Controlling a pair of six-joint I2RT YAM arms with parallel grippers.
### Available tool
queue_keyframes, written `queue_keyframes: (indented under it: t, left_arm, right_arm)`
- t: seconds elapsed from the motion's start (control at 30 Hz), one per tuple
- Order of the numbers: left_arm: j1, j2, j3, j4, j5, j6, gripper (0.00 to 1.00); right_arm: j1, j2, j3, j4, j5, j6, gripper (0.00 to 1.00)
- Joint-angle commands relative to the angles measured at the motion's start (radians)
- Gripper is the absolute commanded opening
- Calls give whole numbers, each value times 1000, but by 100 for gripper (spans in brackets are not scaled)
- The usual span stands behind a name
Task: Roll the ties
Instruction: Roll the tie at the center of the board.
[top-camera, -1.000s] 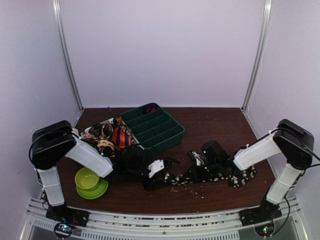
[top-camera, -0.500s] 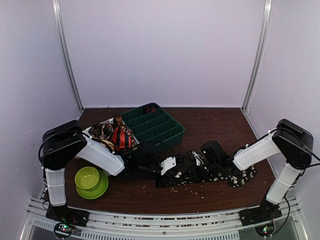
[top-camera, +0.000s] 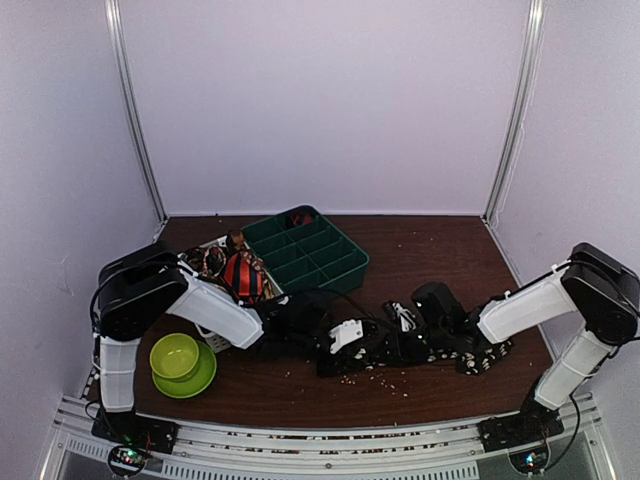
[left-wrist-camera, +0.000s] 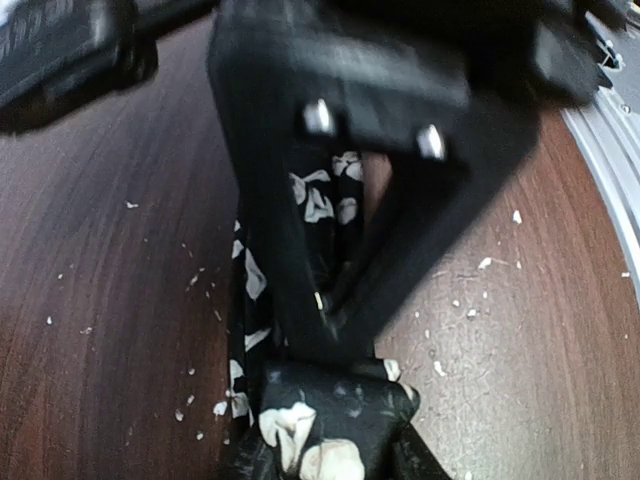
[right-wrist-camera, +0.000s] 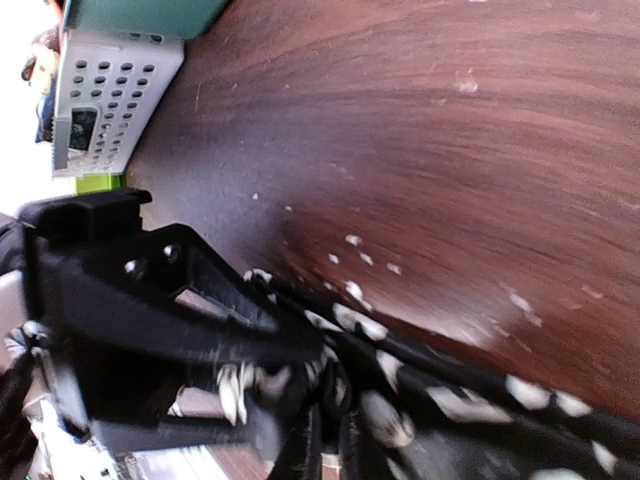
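Observation:
A black tie with cream flower spots (top-camera: 440, 352) lies along the front of the table, bunched at its left end. My left gripper (top-camera: 362, 350) reaches in from the left; in the left wrist view it (left-wrist-camera: 325, 322) is part open, holding the tie's bunched end between its fingers. My right gripper (top-camera: 400, 342) comes in from the right, close to the left one; in the right wrist view it (right-wrist-camera: 300, 372) is shut on the same spotted tie (right-wrist-camera: 450, 400). A red-and-black striped tie (top-camera: 243, 273) and a brown-gold tie (top-camera: 205, 262) lie in a pile at the left.
A green compartment tray (top-camera: 310, 253) stands behind the grippers. A white perforated basket (top-camera: 215, 340) holds the other ties. A green bowl (top-camera: 176, 357) on a green plate sits at the front left. Pale crumbs (top-camera: 375, 378) dot the wooden table (top-camera: 440, 255).
My left arm has swung to the right, carrying the tie's left end toward the right gripper. My right arm has shifted slightly to the right.

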Motion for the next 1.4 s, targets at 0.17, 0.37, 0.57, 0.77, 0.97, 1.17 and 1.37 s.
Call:
queue_keyframes:
  t: [0.17, 0.37, 0.57, 0.77, 0.97, 1.17, 1.37]
  left_arm:
    - [6, 10, 4, -150, -34, 25, 33]
    - [11, 14, 10, -158, -25, 21, 34]
    - [24, 11, 6, -134, -9, 0, 34]
    - [25, 6, 10, -134, 5, 0, 36]
    - [26, -34, -17, -99, -12, 1, 51]
    - [23, -119, -105, 54, -86, -1, 73]
    - [13, -48, -35, 23, -77, 25, 80]
  right_arm:
    - [-47, -114, -51, 61, -60, 56, 32]
    - [-23, -54, -18, 60, -81, 57, 35]
    - [-5, 3, 4, 72, -78, 52, 33]
    - [-5, 22, 44, 53, -69, 36, 6]
    - [-6, 14, 44, 17, -62, 11, 0]
    - [-6, 20, 43, 14, -61, 5, 0]
    - [-6, 18, 55, -1, -63, -7, 0]
